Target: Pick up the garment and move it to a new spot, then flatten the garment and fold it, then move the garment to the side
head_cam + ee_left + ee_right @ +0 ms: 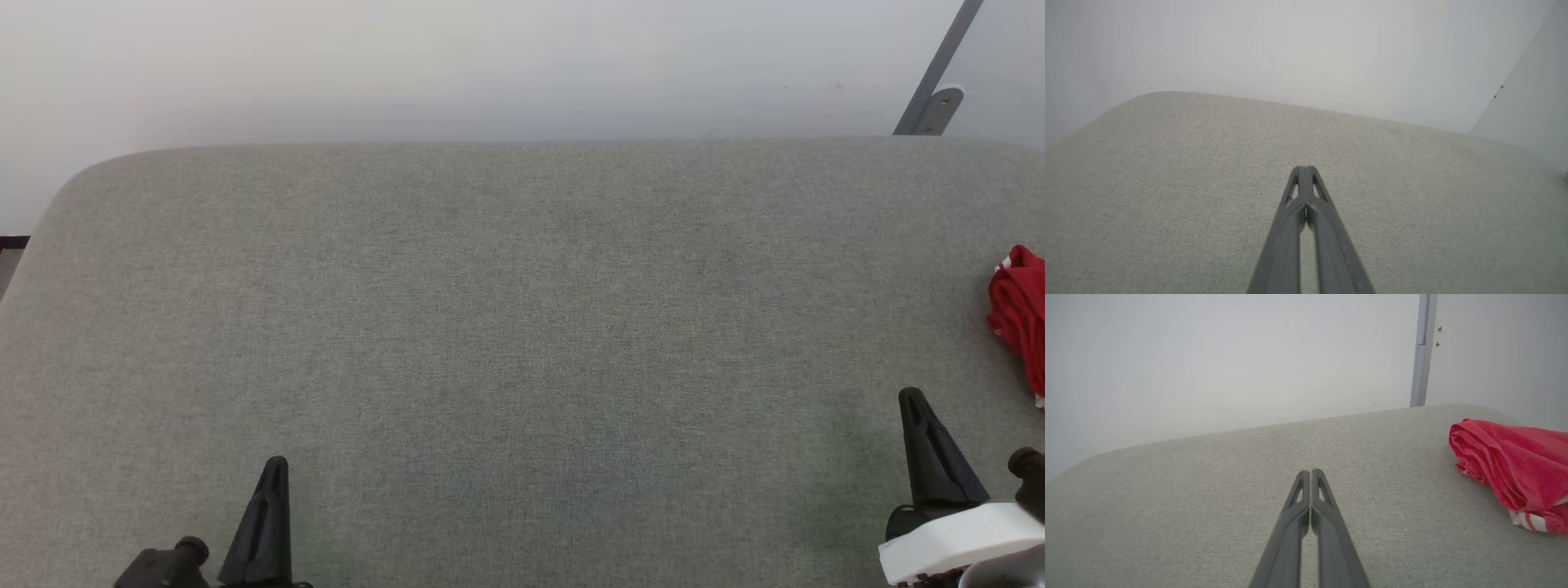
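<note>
The garment [1020,314] lies bunched up, red with a bit of white striped trim, at the far right edge of the head view on the grey padded table [522,327]. In the right wrist view the garment [1515,473] sits to the right of my fingers, apart from them. My right gripper [913,396] is shut and empty, a short way in front and left of the garment; its tips [1310,472] meet. My left gripper [276,464] is shut and empty at the lower left, far from the garment, with its tips [1305,168] together above bare fabric.
A pale wall runs behind the table's far edge. A grey metal bracket [935,90] slants down the wall at the upper right, seen as an upright strip [1421,351] in the right wrist view. The table's far left corner [73,180] is rounded.
</note>
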Robot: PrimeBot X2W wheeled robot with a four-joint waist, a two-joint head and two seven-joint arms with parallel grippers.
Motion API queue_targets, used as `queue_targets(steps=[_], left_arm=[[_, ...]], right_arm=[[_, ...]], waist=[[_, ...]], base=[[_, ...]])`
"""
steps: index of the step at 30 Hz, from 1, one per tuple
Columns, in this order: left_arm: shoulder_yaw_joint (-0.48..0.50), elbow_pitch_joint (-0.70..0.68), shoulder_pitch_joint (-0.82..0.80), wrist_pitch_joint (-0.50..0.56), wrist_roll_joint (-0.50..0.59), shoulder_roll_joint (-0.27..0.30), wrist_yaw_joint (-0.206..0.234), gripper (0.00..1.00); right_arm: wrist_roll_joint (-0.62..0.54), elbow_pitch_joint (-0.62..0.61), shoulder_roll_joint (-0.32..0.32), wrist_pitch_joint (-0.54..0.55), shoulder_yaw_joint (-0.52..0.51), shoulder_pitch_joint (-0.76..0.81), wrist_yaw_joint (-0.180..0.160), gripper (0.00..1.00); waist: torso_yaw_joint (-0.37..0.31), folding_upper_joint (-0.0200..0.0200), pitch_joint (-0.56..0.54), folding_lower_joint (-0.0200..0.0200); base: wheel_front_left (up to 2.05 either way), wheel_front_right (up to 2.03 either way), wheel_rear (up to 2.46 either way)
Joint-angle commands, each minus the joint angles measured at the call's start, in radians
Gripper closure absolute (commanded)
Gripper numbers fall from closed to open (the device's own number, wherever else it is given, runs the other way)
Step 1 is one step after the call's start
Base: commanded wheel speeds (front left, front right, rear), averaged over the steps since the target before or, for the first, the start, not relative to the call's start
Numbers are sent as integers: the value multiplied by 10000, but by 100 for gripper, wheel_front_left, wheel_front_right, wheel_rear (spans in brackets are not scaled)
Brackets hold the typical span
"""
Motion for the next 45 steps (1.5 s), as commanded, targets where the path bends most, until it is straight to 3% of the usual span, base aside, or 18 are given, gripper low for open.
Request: queue_targets(steps=[1, 24, 45], left_arm=[[13, -129, -127, 39, -403, 44, 17, 100], [76, 492, -934, 883, -4434, 141, -8, 100], [204, 817, -1440, 1522, -7099, 136, -16, 100]], right_arm=[[321, -144, -61, 67, -71, -162, 0, 100], [3692, 122, 477, 955, -284, -544, -1, 100], [5992, 313, 848, 1561, -436, -795, -1, 100]], waist=[[-2, 0, -6, 0], [-62, 0, -130, 0], [-114, 0, -235, 0]], base=[[0, 0, 0], [0, 0, 0], [0, 0, 0]])
